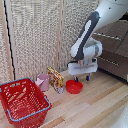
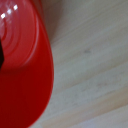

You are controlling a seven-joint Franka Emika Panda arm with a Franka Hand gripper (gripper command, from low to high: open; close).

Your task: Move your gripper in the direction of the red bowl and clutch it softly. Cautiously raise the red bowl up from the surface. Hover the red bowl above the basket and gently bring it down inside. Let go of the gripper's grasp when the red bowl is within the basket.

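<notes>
Claw (image 1: 82, 76) hangs right over the red bowl (image 1: 74, 87), tips at its rim; they're wide apart. Bowl sits on the counter (image 1: 95, 105) w/ no visible gap, near the pink cup (image 1: 43, 81). Lift, carry and drop into the basket (image 1: 35, 86) all left, I'd say.

- The red bowl (image 2: 22, 70) fills the left part of the wrist view, blurred and cut off by the picture's edges; its full outline cannot be seen.
- The gripper (image 1: 82, 77) is small and soft in the exterior view; whether its fingers touch the bowl cannot be told.
- The basket (image 1: 30, 116) runs past the bottom edge.
</notes>
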